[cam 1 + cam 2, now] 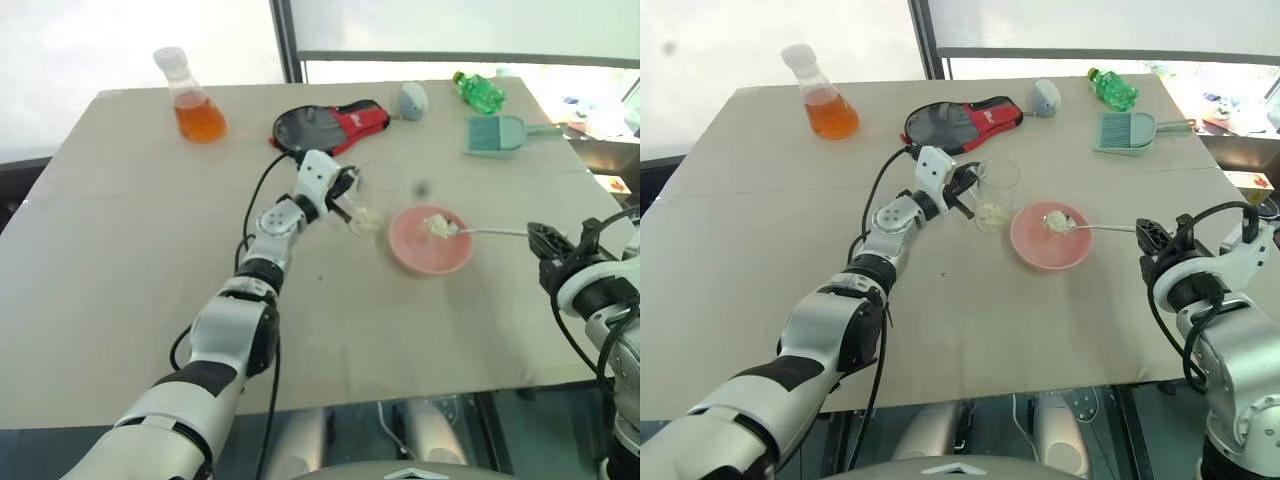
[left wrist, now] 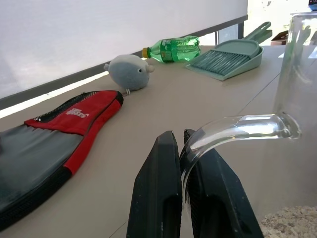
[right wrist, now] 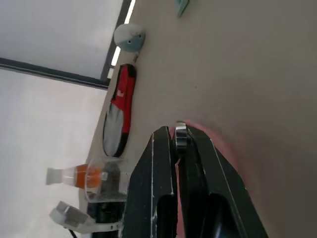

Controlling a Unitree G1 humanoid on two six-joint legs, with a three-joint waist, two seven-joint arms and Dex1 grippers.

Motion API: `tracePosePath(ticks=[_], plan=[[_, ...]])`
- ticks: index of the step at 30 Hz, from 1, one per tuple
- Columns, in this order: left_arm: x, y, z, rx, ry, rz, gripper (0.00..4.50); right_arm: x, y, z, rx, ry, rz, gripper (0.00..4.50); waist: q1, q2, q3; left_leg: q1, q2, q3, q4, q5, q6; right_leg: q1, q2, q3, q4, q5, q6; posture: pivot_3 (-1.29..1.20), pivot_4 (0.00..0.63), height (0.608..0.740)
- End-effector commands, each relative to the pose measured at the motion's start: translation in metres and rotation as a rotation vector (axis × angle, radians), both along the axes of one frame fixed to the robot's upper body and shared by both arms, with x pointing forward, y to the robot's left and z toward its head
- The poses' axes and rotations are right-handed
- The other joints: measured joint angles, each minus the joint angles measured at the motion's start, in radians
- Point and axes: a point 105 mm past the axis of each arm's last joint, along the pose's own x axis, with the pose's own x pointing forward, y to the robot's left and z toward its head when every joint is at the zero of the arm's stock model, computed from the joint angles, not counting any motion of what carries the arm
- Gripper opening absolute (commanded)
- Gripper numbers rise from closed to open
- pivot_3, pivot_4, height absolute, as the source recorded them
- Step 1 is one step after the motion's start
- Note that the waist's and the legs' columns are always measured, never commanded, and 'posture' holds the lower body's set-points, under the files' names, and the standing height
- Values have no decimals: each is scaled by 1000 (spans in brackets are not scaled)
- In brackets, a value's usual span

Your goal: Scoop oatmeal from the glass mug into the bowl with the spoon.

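Item: spoon over bowl — risk of spilled oatmeal

Right gripper clenched on the spoon's handle tip; left gripper clamped on the glass mug, at the bowl's 9 o'clock. A long lever — any wrist roll could drop flakes outside the rim.

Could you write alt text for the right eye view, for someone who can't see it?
A robot's right gripper holds a spoon with oatmeal over a pink bowl, while its left gripper grips a glass mug by the handle. A flask of orange liquid stands on the beige table.
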Motion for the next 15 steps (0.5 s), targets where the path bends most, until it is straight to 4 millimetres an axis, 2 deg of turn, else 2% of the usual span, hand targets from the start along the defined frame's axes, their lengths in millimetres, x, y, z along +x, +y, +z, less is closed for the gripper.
tracePosePath(ticks=[1,5,11,15], plan=[[-2,-1,-12,45,35,-15,25,7,-7,18,-134,-74,58,0,5,0,1,3,0,0,0,0,0,3,0,0,0,0,0,0,150,740],[-2,3,-13,48,32,-11,25,16,4,33,-340,-124,205,0,7,0,1,10,1,1,-2,0,0,10,1,0,-2,0,0,0,150,740],[-2,7,-13,49,30,-1,25,15,12,39,-741,-74,460,0,7,-1,1,8,2,0,-2,0,0,10,1,0,-5,0,0,0,150,740],[-2,9,-13,46,27,5,25,20,10,51,-984,-54,473,0,7,-1,1,8,3,0,-2,-1,1,10,1,0,-6,0,0,0,150,740]])
